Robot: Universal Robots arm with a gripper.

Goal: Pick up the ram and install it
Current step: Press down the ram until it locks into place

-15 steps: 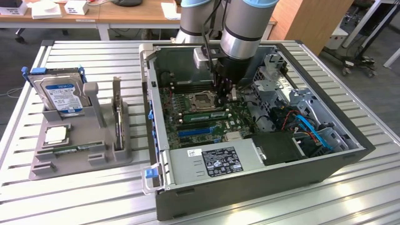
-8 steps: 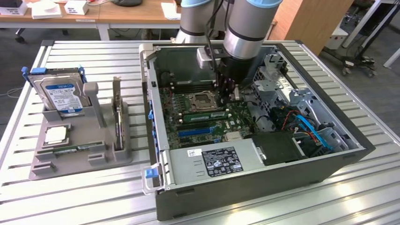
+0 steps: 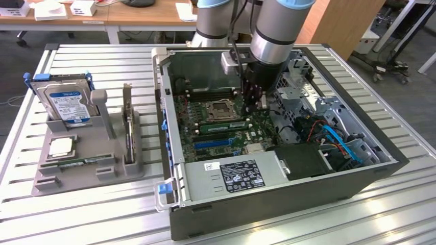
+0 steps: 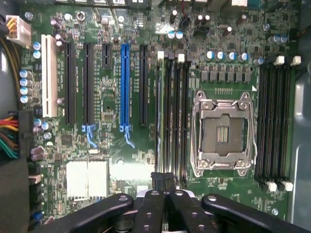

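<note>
The ram (image 3: 219,126) is a thin green stick standing on edge in a memory slot beside the CPU socket (image 3: 221,108), inside the open computer case (image 3: 170,153). In the wrist view the ram (image 4: 158,116) runs along the outermost of the black slots. My gripper (image 3: 253,108) hangs inside the case over the slots, its black fingers shut. In the wrist view the gripper (image 4: 163,183) sits over one end of the ram slots. I cannot tell whether the tips touch the stick.
A grey holder (image 3: 81,176) at the exterior view's left carries a blue-labelled hard drive (image 3: 68,104), an upright expansion card (image 3: 127,122) and a thin green stick (image 3: 85,162) lying at its front. Cables and drive cages (image 3: 327,132) crowd the case's right side. The power supply (image 3: 232,176) fills the front.
</note>
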